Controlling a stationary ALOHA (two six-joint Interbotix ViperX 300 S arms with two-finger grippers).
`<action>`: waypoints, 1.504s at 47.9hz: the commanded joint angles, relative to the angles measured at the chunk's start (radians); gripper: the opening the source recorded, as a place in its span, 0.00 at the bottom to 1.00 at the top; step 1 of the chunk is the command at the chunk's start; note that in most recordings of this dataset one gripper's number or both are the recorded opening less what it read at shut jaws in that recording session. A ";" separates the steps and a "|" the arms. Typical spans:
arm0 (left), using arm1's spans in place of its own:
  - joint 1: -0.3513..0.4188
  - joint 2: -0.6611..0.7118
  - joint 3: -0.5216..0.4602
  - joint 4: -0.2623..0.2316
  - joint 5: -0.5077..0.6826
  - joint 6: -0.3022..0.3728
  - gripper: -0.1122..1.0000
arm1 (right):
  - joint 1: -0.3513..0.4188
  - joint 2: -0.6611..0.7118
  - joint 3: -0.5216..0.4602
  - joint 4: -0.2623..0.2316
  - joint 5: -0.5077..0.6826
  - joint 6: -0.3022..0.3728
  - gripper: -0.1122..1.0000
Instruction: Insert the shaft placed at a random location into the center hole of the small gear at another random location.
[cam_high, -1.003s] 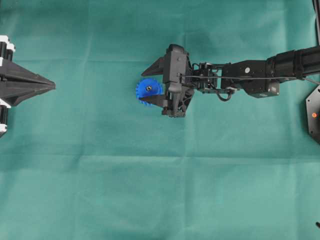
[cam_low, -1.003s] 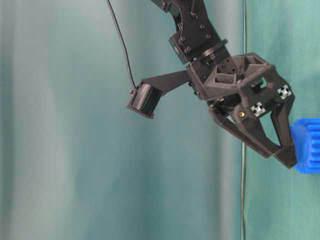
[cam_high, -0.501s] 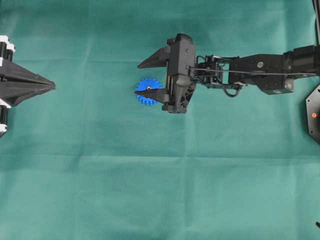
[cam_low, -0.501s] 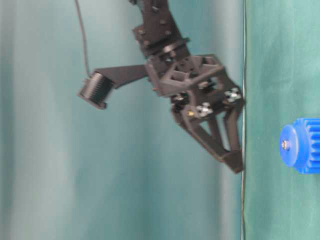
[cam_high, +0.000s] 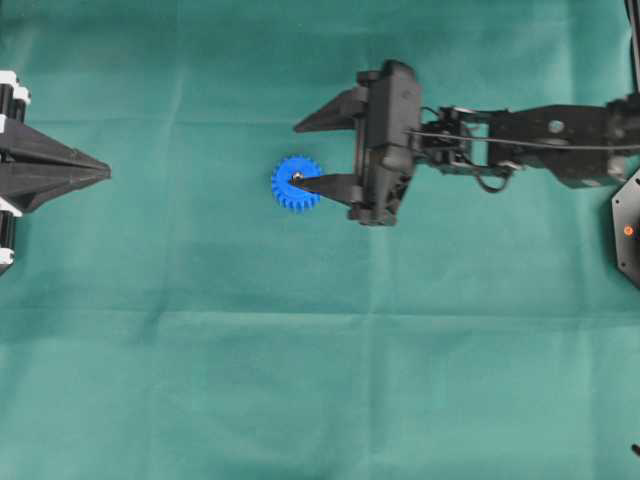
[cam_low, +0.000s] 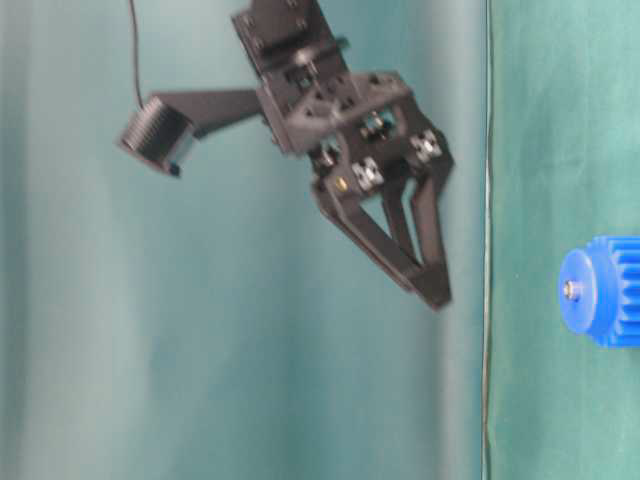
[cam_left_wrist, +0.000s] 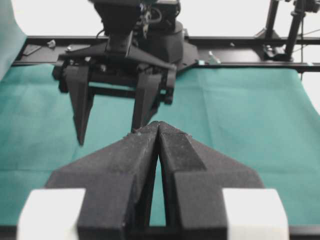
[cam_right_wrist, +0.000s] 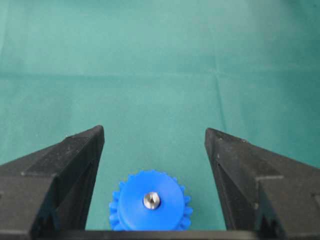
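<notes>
The small gear lies flat on the green cloth, blue and toothed. The shaft stands in its center hole, with only the shiny end showing at the hub. In the right wrist view the gear and the shaft lie low between my spread fingers. My right gripper is open and empty, lifted off the gear and hanging clear of it. My left gripper rests shut at the far left edge, its tips pressed together with nothing between them.
Green cloth covers the whole table. A black round mount with an orange dot sits at the right edge. A black frame rail runs along the far side in the left wrist view.
My right gripper has lifted away from the gear and drawn back to the right, still open. The gear with the shaft in it has stayed put. The left arm has not moved.
</notes>
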 joint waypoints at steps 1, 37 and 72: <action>-0.002 0.003 -0.025 0.003 -0.006 -0.002 0.10 | 0.003 -0.077 0.026 0.005 0.000 0.018 0.82; -0.002 0.002 -0.025 0.003 -0.006 -0.002 0.10 | 0.003 -0.331 0.265 0.009 0.037 0.051 0.81; -0.002 0.002 -0.025 0.003 -0.006 0.000 0.10 | 0.003 -0.331 0.262 0.009 0.032 0.051 0.81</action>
